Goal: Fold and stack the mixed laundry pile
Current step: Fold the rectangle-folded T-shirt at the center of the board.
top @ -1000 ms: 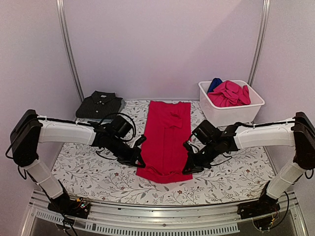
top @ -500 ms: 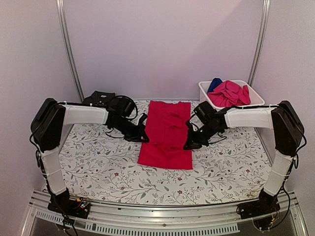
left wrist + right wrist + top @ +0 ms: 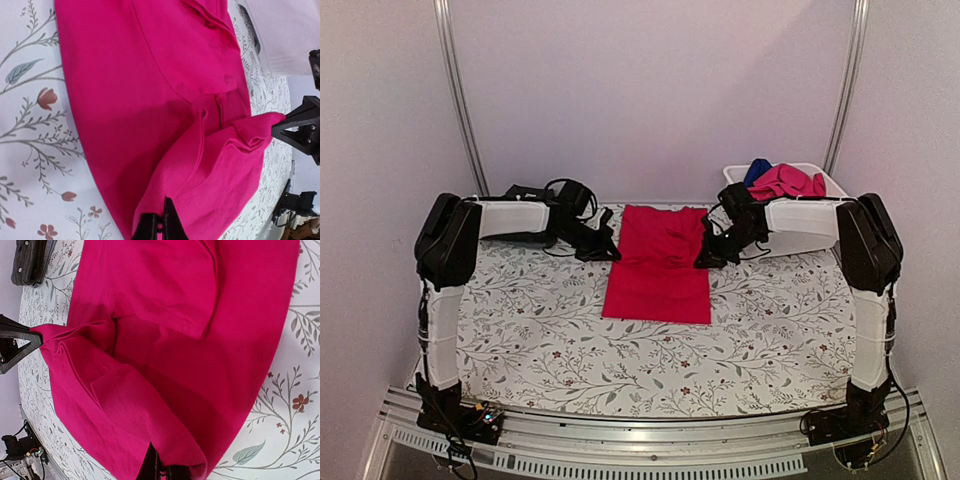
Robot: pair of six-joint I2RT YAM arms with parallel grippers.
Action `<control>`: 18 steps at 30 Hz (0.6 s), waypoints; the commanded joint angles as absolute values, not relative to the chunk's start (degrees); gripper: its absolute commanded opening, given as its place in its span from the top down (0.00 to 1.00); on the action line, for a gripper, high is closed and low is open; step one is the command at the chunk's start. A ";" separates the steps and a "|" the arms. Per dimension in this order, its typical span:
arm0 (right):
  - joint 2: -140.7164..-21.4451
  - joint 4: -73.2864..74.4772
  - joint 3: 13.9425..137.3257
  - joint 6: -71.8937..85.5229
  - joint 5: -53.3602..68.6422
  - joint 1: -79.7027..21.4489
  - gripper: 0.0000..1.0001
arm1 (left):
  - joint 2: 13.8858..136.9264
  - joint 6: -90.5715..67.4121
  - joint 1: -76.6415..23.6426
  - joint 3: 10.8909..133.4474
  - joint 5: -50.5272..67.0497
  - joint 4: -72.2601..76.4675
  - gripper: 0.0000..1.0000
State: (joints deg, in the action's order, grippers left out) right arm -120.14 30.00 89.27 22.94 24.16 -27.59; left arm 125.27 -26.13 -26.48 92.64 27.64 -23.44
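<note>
Mid-fold on the red tee (image 3: pixel 658 265), which lies just left of the white tub (image 3: pixel 810 244). I have the left gripper (image 3: pixel 610 250) and right gripper (image 3: pixel 705 258) each pinched tight on a hem corner, with the lower half doubled over the chest and not yet laid. The cloth is smooth, rumpled only near the collar and along the held hem. The charcoal polo (image 3: pixel 523 191) sits folded, far left of the tub. The magenta garment (image 3: pixel 788 182) and blue garment (image 3: pixel 757 170) lie crumpled inside the tub. I judge most of the work remains.

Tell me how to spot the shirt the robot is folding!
Look at the flowery cloth. In its middle, between the left gripper and the right gripper, lies the red tee, a flat rectangle. The pink clothes are bunched in the white tub and the dark polo sits back left.
</note>
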 commanded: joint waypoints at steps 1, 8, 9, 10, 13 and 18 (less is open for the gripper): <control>-123.83 31.29 94.43 20.49 24.76 -26.59 1.00 | 129.35 -26.01 -25.36 98.64 29.88 -23.40 1.00; -127.56 31.45 97.70 20.32 23.51 -25.52 1.00 | 133.65 -25.64 -24.74 103.08 29.83 -23.81 1.00; -128.07 31.55 98.20 20.31 23.47 -25.49 1.00 | 134.01 -25.66 -24.67 103.17 29.70 -23.86 1.00; -128.78 31.76 98.70 20.17 23.50 -25.49 0.99 | 134.36 -25.62 -24.62 103.29 29.56 -24.00 1.00; -129.53 32.19 99.31 20.21 23.80 -25.44 0.74 | 134.74 -25.71 -23.96 103.45 28.77 -25.16 0.93; -125.23 33.52 98.60 20.05 22.93 -25.41 0.53 | 129.88 -24.68 -21.81 101.42 27.77 -26.65 0.62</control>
